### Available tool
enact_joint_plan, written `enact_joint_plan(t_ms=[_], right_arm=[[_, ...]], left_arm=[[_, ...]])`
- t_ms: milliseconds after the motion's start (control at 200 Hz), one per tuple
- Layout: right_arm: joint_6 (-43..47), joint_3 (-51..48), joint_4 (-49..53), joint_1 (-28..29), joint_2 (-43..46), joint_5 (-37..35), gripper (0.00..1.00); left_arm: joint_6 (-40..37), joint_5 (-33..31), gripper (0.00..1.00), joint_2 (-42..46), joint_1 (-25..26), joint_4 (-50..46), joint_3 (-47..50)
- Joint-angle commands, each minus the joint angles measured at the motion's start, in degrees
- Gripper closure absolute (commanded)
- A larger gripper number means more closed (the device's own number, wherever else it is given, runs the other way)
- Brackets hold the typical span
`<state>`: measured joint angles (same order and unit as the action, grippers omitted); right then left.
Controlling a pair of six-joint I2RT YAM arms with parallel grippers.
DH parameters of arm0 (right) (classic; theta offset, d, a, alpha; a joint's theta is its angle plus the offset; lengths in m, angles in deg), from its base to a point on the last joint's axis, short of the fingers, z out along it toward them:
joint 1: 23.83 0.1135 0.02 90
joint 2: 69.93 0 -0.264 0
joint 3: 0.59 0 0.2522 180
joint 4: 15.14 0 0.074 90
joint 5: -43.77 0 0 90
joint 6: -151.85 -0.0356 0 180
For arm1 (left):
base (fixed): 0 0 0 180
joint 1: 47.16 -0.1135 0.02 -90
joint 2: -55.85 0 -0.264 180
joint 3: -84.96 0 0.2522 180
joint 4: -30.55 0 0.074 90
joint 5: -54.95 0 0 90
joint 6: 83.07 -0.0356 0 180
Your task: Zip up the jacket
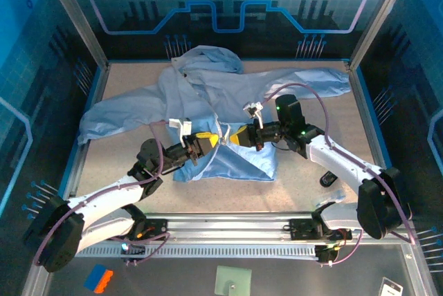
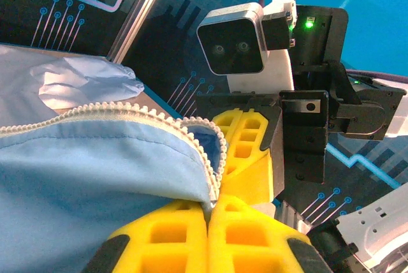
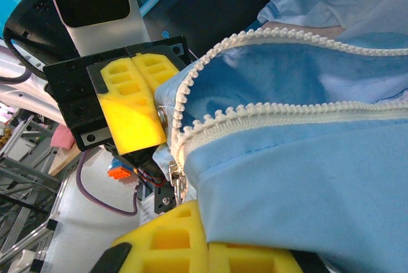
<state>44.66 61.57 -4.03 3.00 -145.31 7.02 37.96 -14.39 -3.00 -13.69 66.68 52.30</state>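
- Left gripper point(image 2: 209, 212): clenched on the jacket point(image 1: 228, 92) hem beside the open zipper point(image 2: 127, 112), so the teeth are kept taut.
- Right gripper point(image 3: 207, 244): clamped on the opposite edge, for alignment.

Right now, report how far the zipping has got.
Done: left hand and right hand are each shut on the jacket at its hem. In hand: lining up the bottom ends, seemingly. Left: all the zipping; the zipper teeth stand apart.
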Motion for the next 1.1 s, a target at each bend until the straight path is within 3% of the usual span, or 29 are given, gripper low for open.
enact_joint_plan(t_ms=[0,1091], right_arm=[[-0.2,1.6,-2.4,0.1,-0.2,2.6,1.0],[-0.7,1.7,-2.9,0.1,-0.9,1.9,1.0]], left_arm=[[0.2,1.0,1.0,0.2,-0.3,3.0,0.6],[1.1,0.6,1.0,1.9,-0.2,3.0,1.8]])
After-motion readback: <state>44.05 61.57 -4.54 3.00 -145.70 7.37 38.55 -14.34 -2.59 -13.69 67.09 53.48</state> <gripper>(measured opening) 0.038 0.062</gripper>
